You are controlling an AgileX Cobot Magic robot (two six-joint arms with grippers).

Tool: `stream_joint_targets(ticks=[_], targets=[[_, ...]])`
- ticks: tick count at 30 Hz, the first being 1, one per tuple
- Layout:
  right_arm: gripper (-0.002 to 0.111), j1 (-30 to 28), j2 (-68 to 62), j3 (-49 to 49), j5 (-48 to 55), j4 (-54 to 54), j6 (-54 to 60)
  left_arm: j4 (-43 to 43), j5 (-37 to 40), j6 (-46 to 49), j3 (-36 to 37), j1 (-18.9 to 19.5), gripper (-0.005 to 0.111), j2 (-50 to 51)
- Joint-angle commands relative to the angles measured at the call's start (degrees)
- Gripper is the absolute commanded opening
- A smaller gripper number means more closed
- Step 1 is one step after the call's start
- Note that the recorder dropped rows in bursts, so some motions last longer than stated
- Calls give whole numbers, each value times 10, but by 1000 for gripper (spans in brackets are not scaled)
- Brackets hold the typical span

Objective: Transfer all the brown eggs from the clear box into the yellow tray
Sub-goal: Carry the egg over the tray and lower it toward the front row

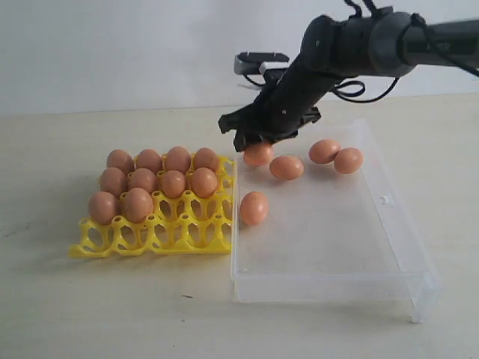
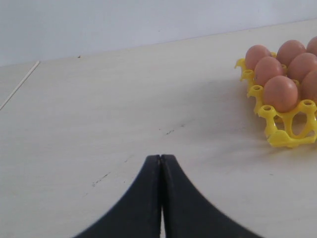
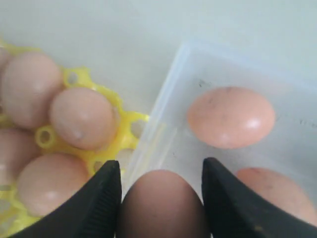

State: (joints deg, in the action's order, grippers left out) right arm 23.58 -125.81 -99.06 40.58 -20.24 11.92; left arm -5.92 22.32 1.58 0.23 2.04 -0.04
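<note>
Brown eggs (image 1: 142,180) sit in ten cups of the yellow tray (image 1: 150,241). They fill its two far rows, and two more stand at the left end of the third row. Six more are in or over the clear box (image 1: 337,258), whose left wall stands just beside the tray's right edge. Four of these lie loose along the far side, and a lone egg (image 1: 254,208) rests by the left wall.

The sixth, the pinched egg (image 3: 161,210), is at the box's far left corner. The right gripper (image 3: 161,168) is over it, with one black finger (image 3: 101,198) against each side, so the claw is pinching this egg. The egg has left the box floor.

The left gripper (image 2: 160,157) has its fingers pressed together and holds nothing. It is above the pale table (image 2: 99,124), and a corner of the tray is near it.
</note>
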Motion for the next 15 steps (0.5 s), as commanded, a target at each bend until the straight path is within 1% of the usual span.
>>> stream_joint_targets(ticks=[1,5,12,15], targets=[[0,9,53,-2,-17,-6,16,1,-5,-3,-2,-3,0,0],[0,35,88,25,-65,-23,35,1,-5,-3,-2,-3,0,0],[0,121,127,140,-285,-133,158,1,-5,-3,-2,-3,0,0],[0,154,126,176,-360,-139,168,1,-5,-3,-2,-3,0,0]])
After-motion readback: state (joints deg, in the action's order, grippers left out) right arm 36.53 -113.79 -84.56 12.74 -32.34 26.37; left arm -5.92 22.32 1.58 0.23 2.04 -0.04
